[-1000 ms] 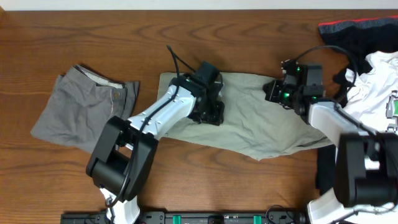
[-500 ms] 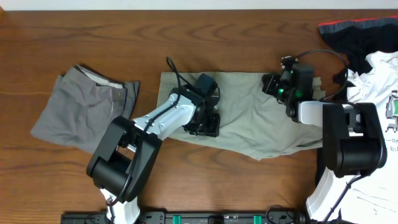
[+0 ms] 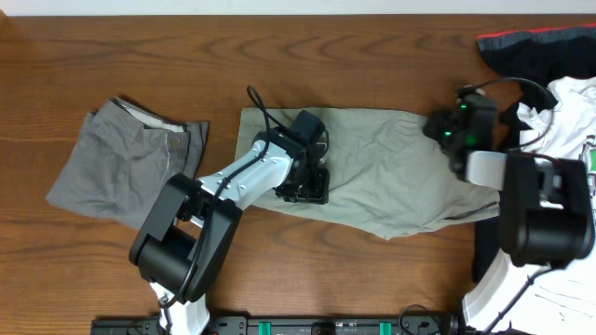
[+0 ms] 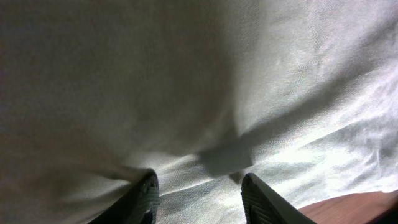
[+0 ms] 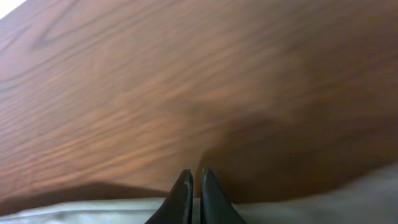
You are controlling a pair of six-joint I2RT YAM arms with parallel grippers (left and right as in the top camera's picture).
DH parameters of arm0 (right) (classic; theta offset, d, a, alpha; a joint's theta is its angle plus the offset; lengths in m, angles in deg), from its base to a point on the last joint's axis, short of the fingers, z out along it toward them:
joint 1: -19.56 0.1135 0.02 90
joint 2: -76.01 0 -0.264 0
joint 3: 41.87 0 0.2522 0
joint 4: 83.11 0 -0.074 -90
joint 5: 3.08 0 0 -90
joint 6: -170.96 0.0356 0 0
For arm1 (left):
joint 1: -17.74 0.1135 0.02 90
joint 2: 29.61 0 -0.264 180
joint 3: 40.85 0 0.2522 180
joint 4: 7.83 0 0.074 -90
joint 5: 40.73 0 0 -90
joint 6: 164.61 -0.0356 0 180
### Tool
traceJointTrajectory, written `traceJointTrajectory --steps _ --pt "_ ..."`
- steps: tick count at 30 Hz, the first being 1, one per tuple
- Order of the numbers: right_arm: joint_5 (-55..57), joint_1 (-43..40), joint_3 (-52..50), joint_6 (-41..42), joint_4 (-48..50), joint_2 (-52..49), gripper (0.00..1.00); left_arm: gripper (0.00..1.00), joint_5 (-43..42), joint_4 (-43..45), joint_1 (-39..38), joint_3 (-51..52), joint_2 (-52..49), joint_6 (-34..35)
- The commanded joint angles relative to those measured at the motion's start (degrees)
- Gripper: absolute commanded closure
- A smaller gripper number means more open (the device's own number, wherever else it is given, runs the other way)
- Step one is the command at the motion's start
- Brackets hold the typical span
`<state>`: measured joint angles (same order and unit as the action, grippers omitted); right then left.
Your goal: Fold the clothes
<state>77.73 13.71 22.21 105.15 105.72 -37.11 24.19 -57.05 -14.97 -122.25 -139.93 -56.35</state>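
On khaki shorts [image 3: 391, 177], left tool [image 4: 198, 186] splayed.

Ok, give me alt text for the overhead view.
Khaki shorts lie spread at centre, the left gripper down on their left half, the right gripper at their upper right corner. Grey shorts lie at left; a white T-shirt and black garment sit at right.

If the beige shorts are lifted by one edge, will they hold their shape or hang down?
The beige shorts would probably droop: soft wrinkles show thin, floppy cloth. They likely feel light, and may drag across the smooth table.
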Motion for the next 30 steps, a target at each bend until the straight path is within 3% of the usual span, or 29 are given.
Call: traceJointTrajectory --steps 1,8,12,15,18,24,30 --pt "-0.72 -4.24 0.26 -5.53 -2.86 9.66 0.92 0.54 0.22 -0.35 -0.09 2.29 -0.92 0.96" --pt "-4.96 -7.82 0.26 -6.08 -22.84 24.68 0.83 0.53 0.22 0.44 -0.09 2.29 -0.92 0.98" --pt "-4.24 -6.25 0.20 -6.03 -35.10 24.74 0.87 0.53 0.20 0.63 -0.11 2.29 -0.92 1.64" --pt "-4.35 -4.79 0.20 -5.53 -37.16 21.44 0.93 0.53 0.20 0.61 -0.11 2.29 -0.92 1.79" --pt "-4.31 -3.39 0.17 -3.91 -33.97 16.57 0.96 0.52 0.20 0.59 -0.11 2.29 -0.92 1.79" --pt "-3.54 -3.48 0.20 1.86 -15.63 4.55 0.99 0.51 0.20 0.57 -0.11 2.29 -0.92 2.05" --pt "7.58 -3.72 0.35 7.87 -1.05 -4.35 0.99 0.49 0.20 0.37 -0.11 2.29 -0.92 2.89"
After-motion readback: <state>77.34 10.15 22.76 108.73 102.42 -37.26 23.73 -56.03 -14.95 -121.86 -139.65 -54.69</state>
